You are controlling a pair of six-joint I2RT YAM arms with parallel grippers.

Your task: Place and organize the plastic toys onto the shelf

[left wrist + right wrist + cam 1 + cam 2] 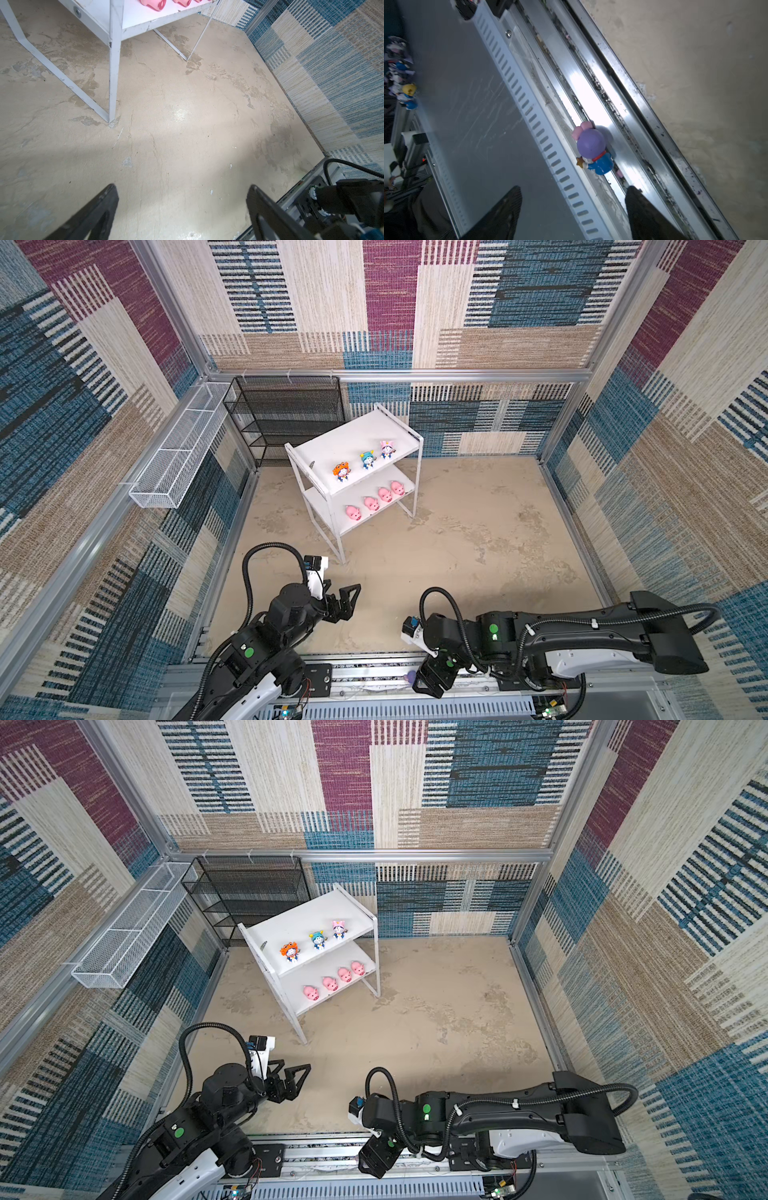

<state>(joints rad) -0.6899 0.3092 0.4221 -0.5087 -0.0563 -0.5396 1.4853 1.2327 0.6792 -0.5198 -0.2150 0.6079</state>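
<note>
The white two-tier shelf (pixel 353 435) (pixel 316 915) stands at the back middle. On its top board stand three figurines, with orange (pixel 342 471), blue (pixel 367 459) and pink (pixel 387 450) hoods. Several pink pigs (pixel 371 503) (pixel 153 4) line the lower board. A purple-hooded figurine (pixel 591 148) (pixel 410 676) lies on the metal rail at the front edge. My right gripper (pixel 574 188) (pixel 432 680) hangs open just short of it, with nothing between its fingers. My left gripper (pixel 182 186) (pixel 347 601) is wide open and empty over the bare floor in front of the shelf.
A black mesh rack (pixel 286 414) and a long white wire basket (pixel 178 452) stand at the back left. An aluminium rail (pixel 365 670) and a slotted cable duct (pixel 529 116) run along the front. More small figures (pixel 408 95) sit beyond the grey panel.
</note>
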